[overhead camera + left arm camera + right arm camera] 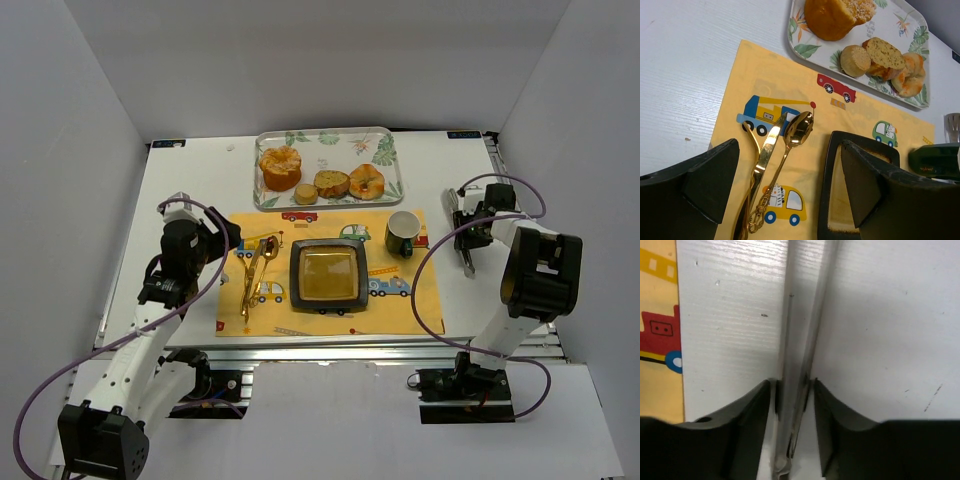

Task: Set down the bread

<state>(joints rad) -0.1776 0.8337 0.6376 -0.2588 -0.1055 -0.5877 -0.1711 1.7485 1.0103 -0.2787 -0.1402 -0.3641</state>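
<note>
Several pieces of bread lie on the leaf-print tray (pixel 325 136) at the back: a big round bun (pixel 280 165), a small roll (pixel 306 193), a slice (pixel 331 183) and a ring-shaped piece (pixel 366 181). In the left wrist view, the bun (pixel 830 17) and slice (pixel 885 52) show at the top. My left gripper (pixel 235 235) hangs open and empty over the gold cutlery (pixel 799 127), left of the black square plate (pixel 328 274). My right gripper (pixel 794 385) is down on the white table at the right, its fingers pressed against both arms of the metal tongs (pixel 800 315).
A yellow car-print placemat (pixel 400 305) carries the plate, the cutlery (pixel 255 275) and a dark green mug (pixel 402 233). The tongs (pixel 468 258) lie on the table just right of the mat. White walls enclose the table on three sides.
</note>
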